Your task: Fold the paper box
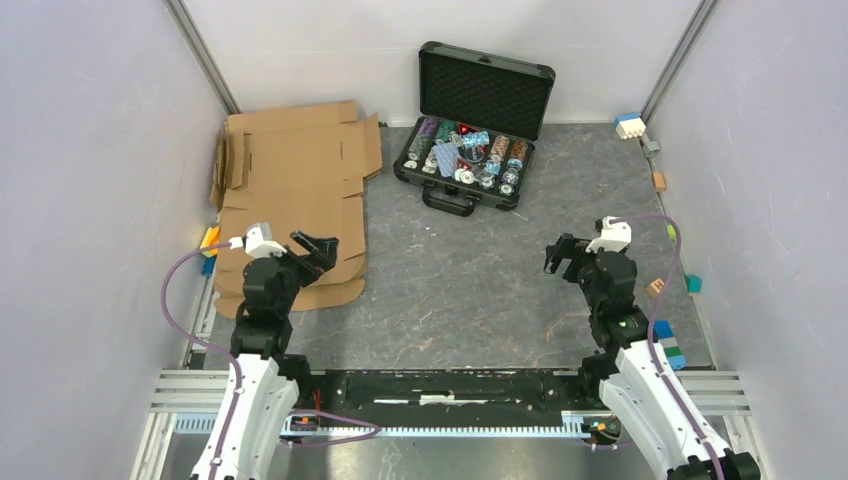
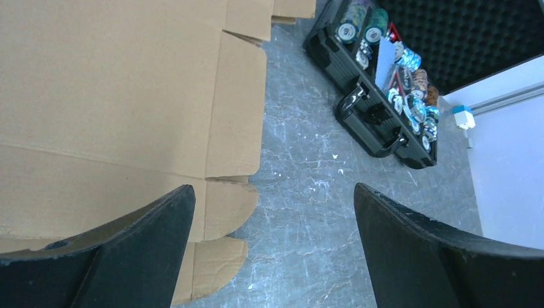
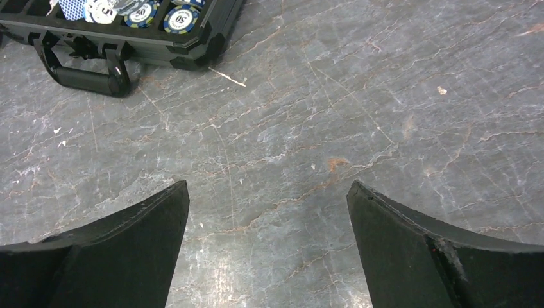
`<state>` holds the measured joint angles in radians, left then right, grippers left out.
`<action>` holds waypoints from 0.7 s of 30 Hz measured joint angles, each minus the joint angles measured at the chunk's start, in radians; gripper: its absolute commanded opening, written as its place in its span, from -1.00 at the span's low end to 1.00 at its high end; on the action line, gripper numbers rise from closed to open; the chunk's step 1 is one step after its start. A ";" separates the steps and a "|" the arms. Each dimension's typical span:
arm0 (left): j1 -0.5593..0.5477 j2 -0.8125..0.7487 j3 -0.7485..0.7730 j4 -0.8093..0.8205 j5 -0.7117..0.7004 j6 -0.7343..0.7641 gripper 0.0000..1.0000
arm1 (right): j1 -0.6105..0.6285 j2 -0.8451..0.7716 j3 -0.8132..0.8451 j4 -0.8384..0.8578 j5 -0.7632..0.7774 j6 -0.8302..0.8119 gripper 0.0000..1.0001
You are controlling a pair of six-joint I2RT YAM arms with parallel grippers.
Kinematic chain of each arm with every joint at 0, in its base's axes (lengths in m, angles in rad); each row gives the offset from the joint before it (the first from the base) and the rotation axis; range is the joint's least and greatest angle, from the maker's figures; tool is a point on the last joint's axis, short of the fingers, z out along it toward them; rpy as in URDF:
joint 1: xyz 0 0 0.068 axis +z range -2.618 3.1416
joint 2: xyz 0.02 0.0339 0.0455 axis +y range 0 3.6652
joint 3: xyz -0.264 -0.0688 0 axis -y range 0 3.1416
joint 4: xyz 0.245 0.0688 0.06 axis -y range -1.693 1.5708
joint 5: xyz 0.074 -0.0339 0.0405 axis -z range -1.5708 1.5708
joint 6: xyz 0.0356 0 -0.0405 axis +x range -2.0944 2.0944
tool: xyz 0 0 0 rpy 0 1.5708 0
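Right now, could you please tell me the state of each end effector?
Left end effector: open, holding nothing, over the paper box.
Right end effector: open, holding nothing.

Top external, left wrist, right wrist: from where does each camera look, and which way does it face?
Top external: above and behind the arm bases, looking down on the table; both arms, left hand, right hand show.
Left wrist: on the left arm, facing down across the paper box toward the black case; its open fingers show.
Right wrist: on the right arm, facing down at the table; its open fingers show.
Shared: all three show the black case.
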<state>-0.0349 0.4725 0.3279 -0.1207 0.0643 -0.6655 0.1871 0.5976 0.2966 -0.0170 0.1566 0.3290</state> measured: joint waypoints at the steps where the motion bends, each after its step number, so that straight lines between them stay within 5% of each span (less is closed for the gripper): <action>1: 0.000 0.008 0.000 -0.002 0.000 0.000 1.00 | 0.000 0.004 0.000 0.000 -0.003 0.002 0.96; 6: 0.000 0.090 0.002 0.005 0.022 0.010 1.00 | 0.000 0.020 0.000 -0.002 -0.026 0.015 0.96; 13: -0.028 0.420 0.120 0.037 0.024 0.073 1.00 | 0.022 0.055 0.000 0.012 -0.078 0.024 0.96; 21: -0.248 0.811 0.428 -0.028 -0.202 0.213 1.00 | 0.064 0.085 0.000 0.017 -0.117 0.023 0.96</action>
<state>-0.2829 1.2831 0.7563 -0.1486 -0.1379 -0.4522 0.2516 0.6830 0.2966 0.0002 0.0391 0.3519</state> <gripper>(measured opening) 0.996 0.979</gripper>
